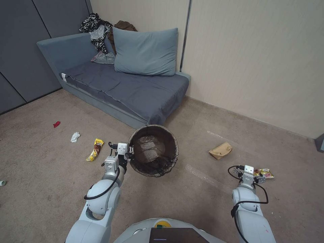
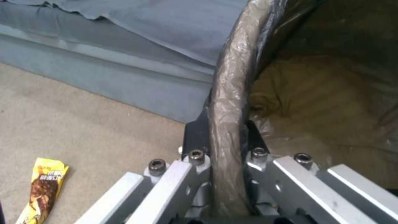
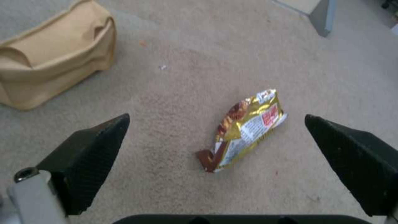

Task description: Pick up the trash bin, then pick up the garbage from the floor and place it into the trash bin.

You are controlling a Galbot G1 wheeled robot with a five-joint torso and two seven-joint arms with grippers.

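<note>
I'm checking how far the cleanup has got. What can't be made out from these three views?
- Trash bin contents: head view, dark liner and shadow hide what lies inside.
- Left gripper fingertips: left wrist view, the bagged rim covers them.
- Red scrap: head view, too small to identify.
- Item at the left edge: head view, cut off.

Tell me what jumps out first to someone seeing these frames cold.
The trash bin, lined with a dark bag, hangs mid-frame off the carpet, its rim pinched by the left gripper. The right gripper hovers open over a gold snack wrapper on the carpet, with a crumpled brown paper bag nearby. More litter dots the floor before the grey sofa.
</note>
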